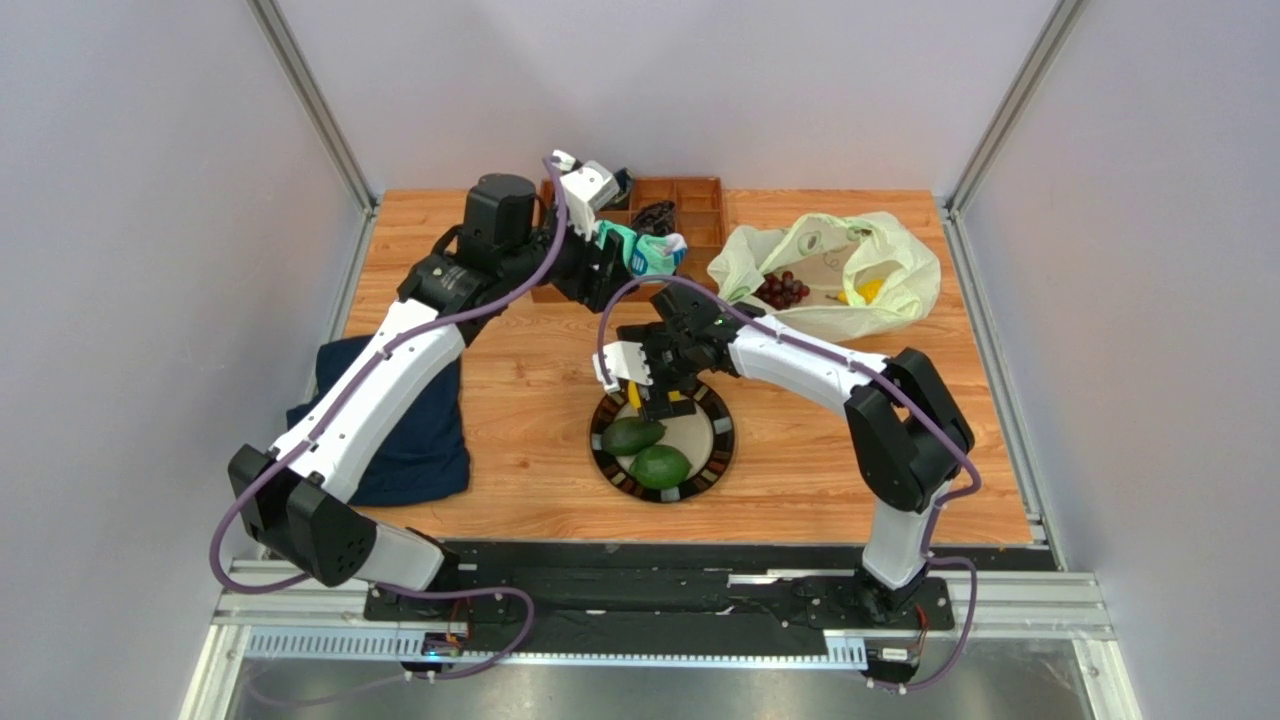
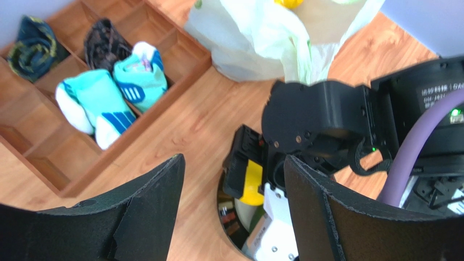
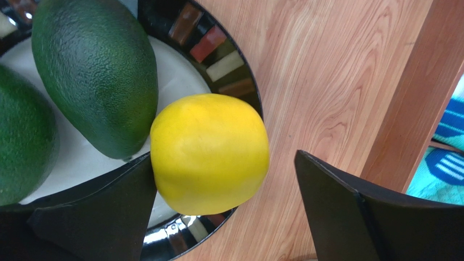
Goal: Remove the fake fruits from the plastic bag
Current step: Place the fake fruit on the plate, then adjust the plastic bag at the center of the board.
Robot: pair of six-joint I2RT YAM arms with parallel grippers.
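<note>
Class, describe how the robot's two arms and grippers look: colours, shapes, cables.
The left arm and right arm share white shells with black joints and bases. A purple cable runs along each. The left gripper and right gripper have matte black, wedge-shaped fingers.

Left hand [image 2: 233, 163] raised, tilted down, fingers apart; right hand [image 3: 223, 157] low, fingers spread wide

Small white print on black arm housing [image 2: 435, 92], up-right of left gripper [image 2: 233, 179] jaws: too blurred to read.
</note>
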